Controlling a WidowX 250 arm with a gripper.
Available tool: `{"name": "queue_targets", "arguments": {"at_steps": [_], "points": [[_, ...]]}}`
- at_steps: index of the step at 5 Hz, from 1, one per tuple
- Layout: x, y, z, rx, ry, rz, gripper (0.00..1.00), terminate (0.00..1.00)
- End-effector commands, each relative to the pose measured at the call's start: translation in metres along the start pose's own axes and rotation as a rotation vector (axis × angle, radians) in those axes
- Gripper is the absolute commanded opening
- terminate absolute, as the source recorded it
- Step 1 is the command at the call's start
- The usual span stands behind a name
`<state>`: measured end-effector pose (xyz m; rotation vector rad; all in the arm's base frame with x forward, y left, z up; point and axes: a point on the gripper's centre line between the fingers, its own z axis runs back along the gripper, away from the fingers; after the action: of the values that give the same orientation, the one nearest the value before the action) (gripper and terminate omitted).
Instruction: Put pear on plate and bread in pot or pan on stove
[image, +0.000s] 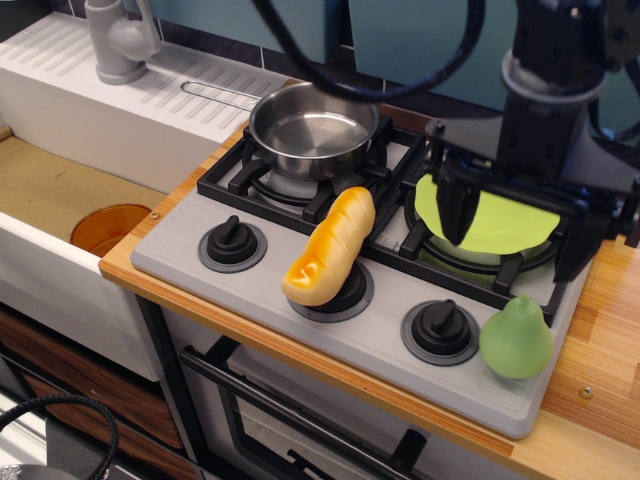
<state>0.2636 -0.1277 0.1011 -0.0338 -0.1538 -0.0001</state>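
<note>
Observation.image looks down at an angle on the grey stove (200, 262), and the gripper (518, 228) hangs in the upper right of the frame with its two dark fingers (459, 205) spread wide apart and nothing between them. One finger stands over the left part of the lime-green plate (498, 222); the other drops past the plate's right edge near the stove's right side. The plate sits on the back right burner, partly hidden behind the arm's black body. Lower right now: the pear (516, 337) stands upright on the stove's front right corner, just beside the rightmost knob (441, 326), clear of the plate and well below the fingers. Over to the middle: the bread (329, 246) lies tilted, its browner lower end resting on the middle knob and its upper end leaning against the black grate (240, 178). Behind it, on the back left burner, sits the steel pot (314, 130), empty and shiny, with its thin wire handle reaching toward the upper left over the white drainboard (130, 110). A grey faucet (119, 38) stands at the top left, and the sink basin (60, 190) with an orange bowl fills the left side. A wooden counter (610, 330) runs along the stove's right edge.
</note>
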Motion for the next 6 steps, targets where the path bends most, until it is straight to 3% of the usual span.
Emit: {"name": "queue_targets", "arguments": {"at_steps": [1, 6], "points": [[0.001, -0.011, -0.007, -0.013, -0.061, 0.000, 1.00, 0.00], [-0.012, -0.017, -0.038, -0.014, -0.125, -0.010, 1.00, 0.00]]}}
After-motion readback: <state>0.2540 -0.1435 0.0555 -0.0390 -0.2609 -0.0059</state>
